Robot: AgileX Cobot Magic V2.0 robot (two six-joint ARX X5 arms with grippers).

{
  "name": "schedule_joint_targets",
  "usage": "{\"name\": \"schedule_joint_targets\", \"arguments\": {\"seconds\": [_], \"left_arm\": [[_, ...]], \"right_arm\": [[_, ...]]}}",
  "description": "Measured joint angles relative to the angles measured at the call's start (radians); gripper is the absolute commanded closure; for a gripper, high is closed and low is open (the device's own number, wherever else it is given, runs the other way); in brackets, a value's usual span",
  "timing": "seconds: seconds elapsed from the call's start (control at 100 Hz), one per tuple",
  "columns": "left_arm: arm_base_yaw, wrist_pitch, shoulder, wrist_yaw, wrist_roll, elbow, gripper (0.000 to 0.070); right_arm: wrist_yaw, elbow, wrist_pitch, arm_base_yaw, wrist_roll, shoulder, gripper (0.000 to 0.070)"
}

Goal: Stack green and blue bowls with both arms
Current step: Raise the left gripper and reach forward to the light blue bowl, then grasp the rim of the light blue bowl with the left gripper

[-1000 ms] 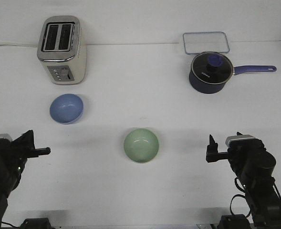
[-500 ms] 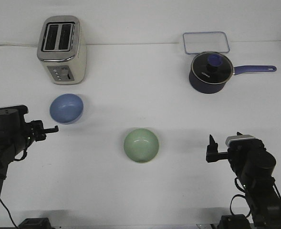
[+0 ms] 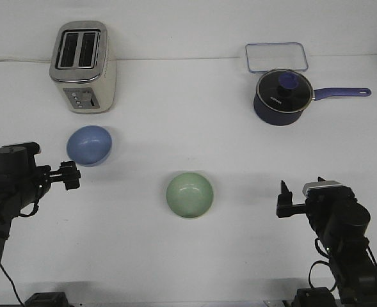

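The periwinkle blue bowl (image 3: 89,145) sits upright on the white table, in front of the toaster. The pale sage green bowl (image 3: 189,195) sits upright near the table's middle, well apart from the blue one. My left gripper (image 3: 72,176) hovers just in front and to the left of the blue bowl, not touching it, fingers apart and empty. My right gripper (image 3: 281,199) is low at the right, pointing forward, well away from the green bowl, fingers apart and empty.
A silver toaster (image 3: 82,66) stands at the back left. A dark navy saucepan (image 3: 281,97) with a purple handle stands at the back right, with a clear lidded container (image 3: 276,56) behind it.
My left arm has come down and reached forward and right, bringing its gripper close to the blue bowl. The right arm and both bowls have not moved.
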Motion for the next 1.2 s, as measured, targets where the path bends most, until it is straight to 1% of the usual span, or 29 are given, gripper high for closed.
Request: {"name": "schedule_joint_targets", "arguments": {"seconds": [0.12, 0.23, 0.47, 0.62, 0.76, 0.82, 1.11, 1.16, 1.2], "left_arm": [[0.000, 0.027, 0.020, 0.002, 0.000, 0.008, 0.0114], [0.004, 0.058, 0.097, 0.003, 0.000, 0.050, 0.0114], [0.018, 0.076, 0.372, 0.002, 0.002, 0.197, 0.0114], [0.031, 0.078, 0.552, 0.001, 0.016, 0.307, 0.0115], [0.040, 0.078, 0.687, -0.063, 0.039, 0.390, 0.0115], [0.043, 0.079, 0.726, -0.076, 0.050, 0.409, 0.0115], [0.050, 0.084, 0.846, -0.076, 0.063, 0.418, 0.0118], [0.050, 0.082, 0.864, -0.076, 0.064, 0.418, 0.0127], [0.050, 0.081, 0.874, -0.076, 0.064, 0.418, 0.0147]], "right_arm": [[0.000, 0.000, 0.000, 0.000, 0.000, 0.000, 0.0046], [0.000, 0.000, 0.000, 0.000, 0.000, 0.000, 0.0046], [0.000, 0.000, 0.003, 0.000, 0.000, 0.000, 0.0046], [0.000, 0.000, 0.004, 0.000, 0.000, 0.000, 0.0046], [0.000, 0.000, 0.005, 0.000, 0.000, 0.000, 0.0046], [0.000, 0.000, 0.005, 0.000, 0.000, 0.000, 0.0046], [0.000, 0.000, 0.005, 0.000, 0.000, 0.000, 0.0046], [0.000, 0.000, 0.005, 0.000, 0.000, 0.000, 0.0047], [0.000, 0.000, 0.006, 0.000, 0.000, 0.000, 0.0046]]}}
